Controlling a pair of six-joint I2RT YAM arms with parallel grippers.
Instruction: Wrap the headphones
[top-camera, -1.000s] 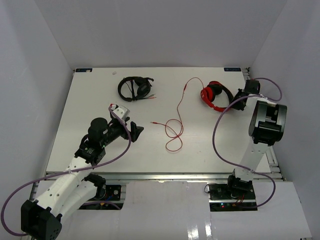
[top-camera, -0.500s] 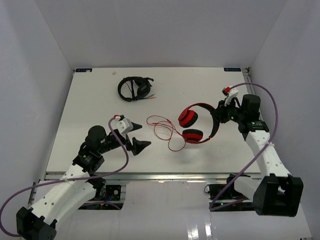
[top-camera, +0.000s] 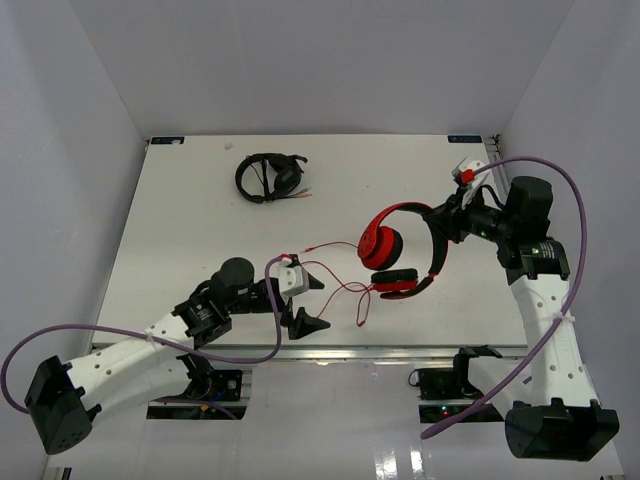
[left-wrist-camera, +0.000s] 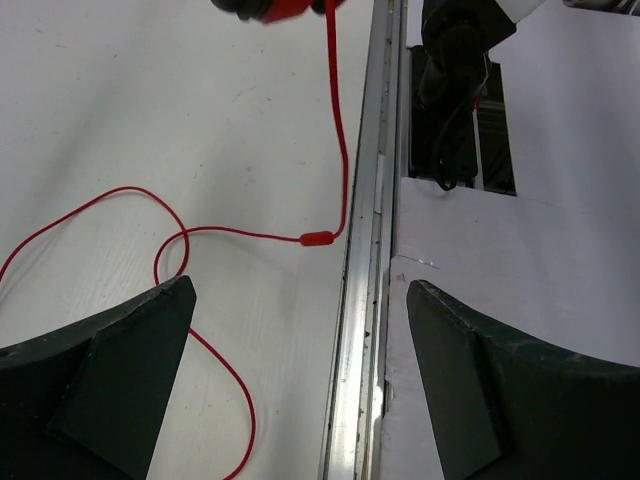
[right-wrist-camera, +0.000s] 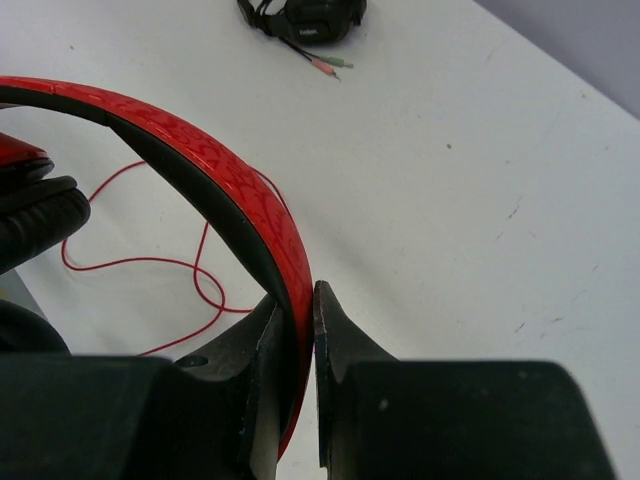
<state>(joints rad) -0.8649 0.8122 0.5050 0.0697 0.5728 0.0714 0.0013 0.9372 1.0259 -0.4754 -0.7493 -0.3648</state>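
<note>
The right tool (top-camera: 438, 224) is clenched on the headband of the red headphones (top-camera: 381, 240), its two fingers (right-wrist-camera: 262, 330) pinching the red band (right-wrist-camera: 200, 140) from either side, as the right wrist view shows plainly. The headphones are held up over the right-centre of the white worktop (top-camera: 180, 220). One ear cup is turned up and the other (top-camera: 397, 283) hangs lower, nearer the front edge. Both cups hang clear of the surface.

The thin red cable (top-camera: 340, 290) trails from the headphones leftward in loose loops across the worktop toward the left tool (top-camera: 308, 303). That tool is released, jaws spread wide and gripping nothing, well above the front part of the worktop. In the left wrist view the cable (left-wrist-camera: 250, 233) lies flat between the two dark fingers (left-wrist-camera: 120, 370). One strand runs up along the metal edge rail (left-wrist-camera: 365, 300), and a small inline piece (left-wrist-camera: 318, 238) lies just beside the rail.

At the far left-centre of the worktop lies a pair of black headphones (top-camera: 268, 177) — well apart from both tools — with its plug ends (right-wrist-camera: 330, 65) lying loose beside it.
</note>
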